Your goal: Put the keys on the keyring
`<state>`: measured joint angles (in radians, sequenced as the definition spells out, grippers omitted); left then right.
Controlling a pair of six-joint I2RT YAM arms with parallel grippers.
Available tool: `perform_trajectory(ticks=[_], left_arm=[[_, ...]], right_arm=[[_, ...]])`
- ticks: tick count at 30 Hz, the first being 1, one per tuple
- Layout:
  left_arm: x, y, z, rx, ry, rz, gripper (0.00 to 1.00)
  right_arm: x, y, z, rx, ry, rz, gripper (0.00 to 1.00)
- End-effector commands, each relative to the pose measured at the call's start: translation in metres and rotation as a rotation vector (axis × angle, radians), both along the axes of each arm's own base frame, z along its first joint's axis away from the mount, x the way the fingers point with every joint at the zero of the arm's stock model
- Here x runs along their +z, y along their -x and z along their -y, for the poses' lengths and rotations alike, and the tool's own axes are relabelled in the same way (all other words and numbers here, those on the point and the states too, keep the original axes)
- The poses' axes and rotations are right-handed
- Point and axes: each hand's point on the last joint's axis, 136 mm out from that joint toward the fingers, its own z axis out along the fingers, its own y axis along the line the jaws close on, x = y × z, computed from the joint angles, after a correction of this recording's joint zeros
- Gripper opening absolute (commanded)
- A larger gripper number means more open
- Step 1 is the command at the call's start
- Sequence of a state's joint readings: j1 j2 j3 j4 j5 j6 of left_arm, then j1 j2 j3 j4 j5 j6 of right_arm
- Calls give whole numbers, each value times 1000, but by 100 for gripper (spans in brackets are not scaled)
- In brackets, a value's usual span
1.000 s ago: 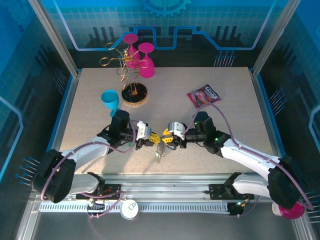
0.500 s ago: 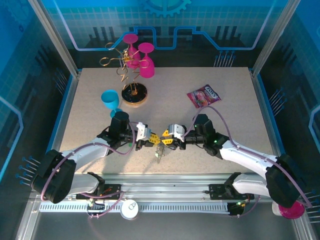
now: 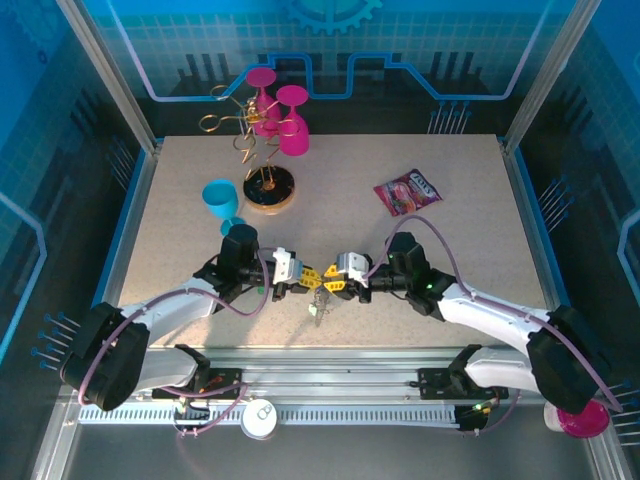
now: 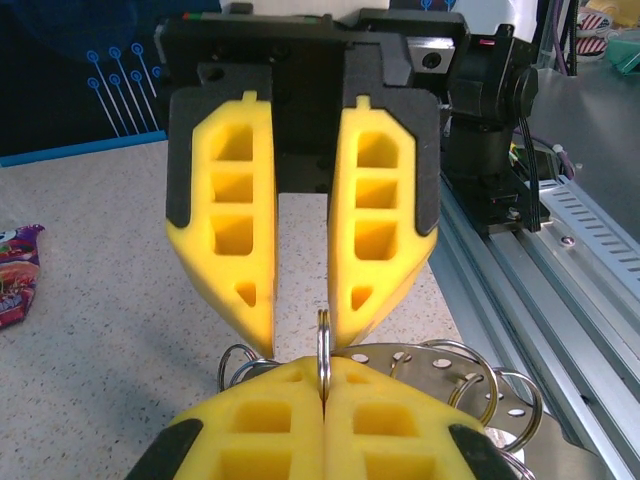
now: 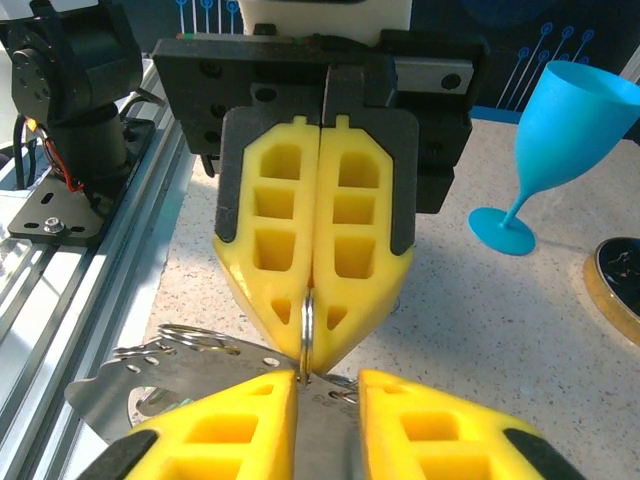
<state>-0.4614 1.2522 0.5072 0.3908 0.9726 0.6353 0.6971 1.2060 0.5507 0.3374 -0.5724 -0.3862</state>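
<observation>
Hands meet nose to nose near the front of the tabletop (image 3: pixel 470 250). My left hand (image 3: pixel 310 274) is clamped fully shut on a thin metal ring that stands edge-on to both wrist cameras. I read it as the keyring (image 4: pixel 323 345). My right hand (image 3: pixel 332 283) faces it with its fingers partly apart, straddling the same ring without pinching it; the wire sits closer to one pad than the other. Keys (image 3: pixel 318 306) hang in a bunch below the two hands, with flat metal pieces and small split rings showing beside the fingertips in both wrist views.

To do this step well, I judge, the left grip needs to be firm and level while the right centres itself on the wire before closing — a lopsided pinch could twist the ring out of line or shake the bunch loose. Which key is being threaded I cannot tell.

Lettering: the red-and-pink snack packet (image 3: pixel 407 190) on the far right of the tabletop carries white print, too small to read. The blue goblet (image 5: pixel 560 150) bears no label that I can see.
</observation>
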Motion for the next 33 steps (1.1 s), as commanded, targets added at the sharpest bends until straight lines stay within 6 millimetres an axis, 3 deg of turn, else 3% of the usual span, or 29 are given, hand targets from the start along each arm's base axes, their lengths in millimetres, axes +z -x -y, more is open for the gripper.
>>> perform_trajectory(ticks=[1,8,12,15,18,25,33], left_arm=[[12,6,2,-34,33,77,0],[9,5,2,-33,26,71,0],[8,3,2,-21,15,72,0],[6,-3,0,20,-6,76,16],[6,-7,-3,57,-44,89,21],[5,-6,-8,61,-112,101,18],[4,-2,-8,35,-137,85,10]], right_arm=[[18,4,-12,49,-56,33,21],[20,3,-16,57,-70,28,13],[20,3,-16,58,-62,26,0],[16,4,-13,54,-27,32,0],[5,7,-6,58,63,25,0],[-4,12,0,76,234,0,0],[6,13,-13,103,273,16,0]])
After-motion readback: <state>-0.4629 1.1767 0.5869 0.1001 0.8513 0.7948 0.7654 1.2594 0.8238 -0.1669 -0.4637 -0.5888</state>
